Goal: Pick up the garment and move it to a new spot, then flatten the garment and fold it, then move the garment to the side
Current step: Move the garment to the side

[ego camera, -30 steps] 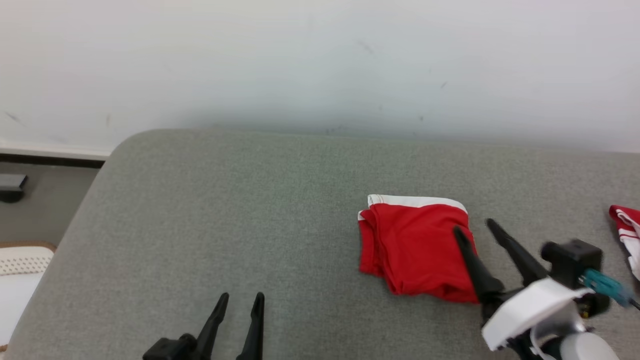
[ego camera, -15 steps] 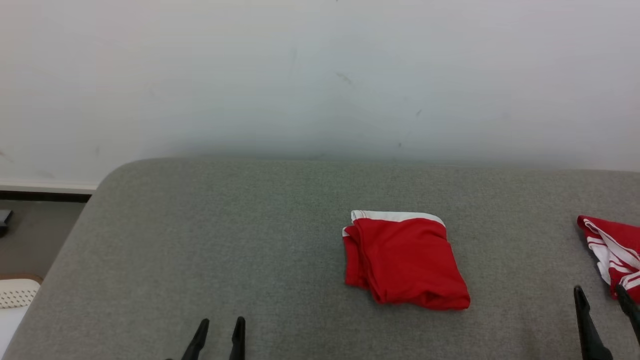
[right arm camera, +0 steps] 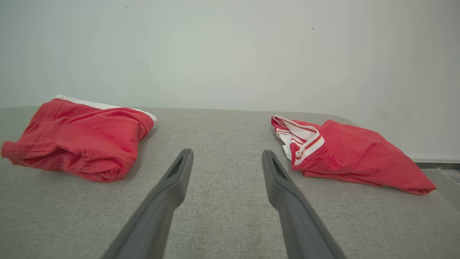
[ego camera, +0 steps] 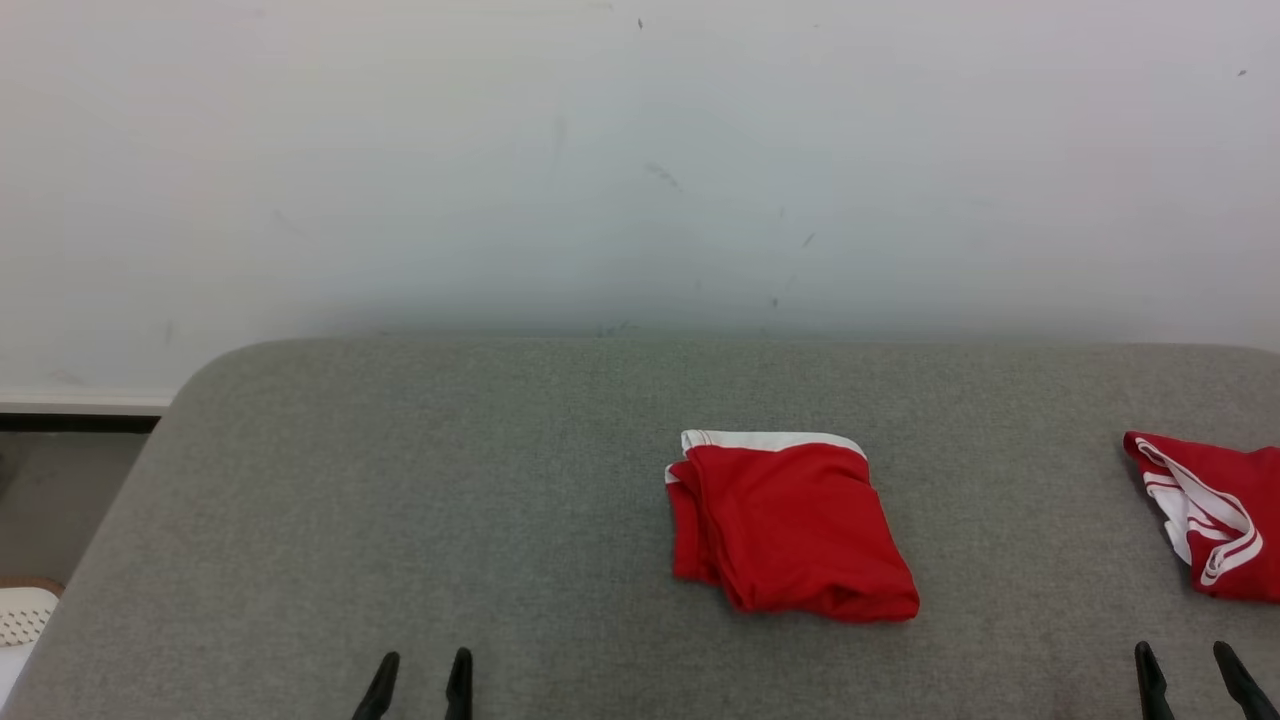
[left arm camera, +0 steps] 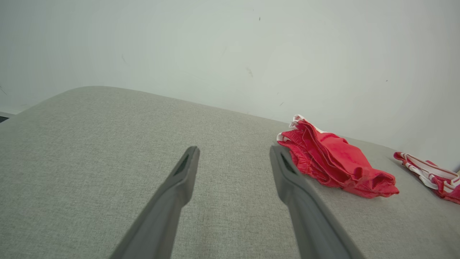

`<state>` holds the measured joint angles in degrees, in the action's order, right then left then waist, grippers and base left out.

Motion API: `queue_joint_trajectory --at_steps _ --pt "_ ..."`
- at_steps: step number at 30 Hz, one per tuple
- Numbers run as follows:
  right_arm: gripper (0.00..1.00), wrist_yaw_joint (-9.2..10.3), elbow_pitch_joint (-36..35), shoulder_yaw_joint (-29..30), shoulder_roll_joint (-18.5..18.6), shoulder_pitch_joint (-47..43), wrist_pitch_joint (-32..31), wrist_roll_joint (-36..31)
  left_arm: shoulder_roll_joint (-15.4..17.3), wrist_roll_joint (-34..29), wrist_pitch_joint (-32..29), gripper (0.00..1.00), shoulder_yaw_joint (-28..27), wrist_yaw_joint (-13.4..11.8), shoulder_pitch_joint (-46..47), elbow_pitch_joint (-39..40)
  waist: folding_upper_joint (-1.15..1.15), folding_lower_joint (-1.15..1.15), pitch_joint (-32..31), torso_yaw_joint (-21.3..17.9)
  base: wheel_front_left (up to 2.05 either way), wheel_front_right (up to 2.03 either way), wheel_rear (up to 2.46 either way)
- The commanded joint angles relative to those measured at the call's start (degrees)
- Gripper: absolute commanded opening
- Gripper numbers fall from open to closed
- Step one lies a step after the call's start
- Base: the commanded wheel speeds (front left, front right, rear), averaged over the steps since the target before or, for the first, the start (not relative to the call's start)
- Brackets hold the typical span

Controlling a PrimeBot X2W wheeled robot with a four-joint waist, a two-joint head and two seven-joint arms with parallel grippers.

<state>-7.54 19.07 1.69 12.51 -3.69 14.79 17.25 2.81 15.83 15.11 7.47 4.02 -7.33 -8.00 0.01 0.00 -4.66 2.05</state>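
A grey woven upholstered surface (ego camera: 400, 520) is set against a plain white wall (ego camera: 500, 150), which is marked by a few faint scuffs. Its far left corner is rounded. Beyond its left edge, a white skirting board (ego camera: 80, 404) and grey floor (ego camera: 60, 490) are seen. Everything is softly, evenly lit.

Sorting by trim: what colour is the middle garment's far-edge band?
White band on the red middle garment; clearest in the head view.

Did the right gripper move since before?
Yes. The right gripper was at the right edge of the folded garment; now it sits well off to that side, pulled back.
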Motion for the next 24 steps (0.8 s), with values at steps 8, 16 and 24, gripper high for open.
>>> queue_joint_trajectory --at_steps 8,16,24 --pt "1.0 0.13 -0.4 -1.9 0.2 1.9 0.4 2.9 0.2 0.0 0.0 1.0 0.0 0.1 -0.5 -0.1 -0.01 0.0 0.2 0.1 0.0 0.0 0.0" --pt "1.0 0.13 -4.1 -6.7 3.1 7.3 -7.7 13.1 0.2 0.3 0.0 1.0 0.9 0.2 0.5 0.0 -0.01 0.0 2.1 1.4 0.0 0.0 0.0" --pt "1.0 0.13 -7.2 -9.1 7.4 16.8 -31.5 27.1 0.2 1.3 0.0 1.0 3.4 0.6 4.1 -0.1 -0.01 0.0 7.9 5.6 0.0 0.0 0.0"
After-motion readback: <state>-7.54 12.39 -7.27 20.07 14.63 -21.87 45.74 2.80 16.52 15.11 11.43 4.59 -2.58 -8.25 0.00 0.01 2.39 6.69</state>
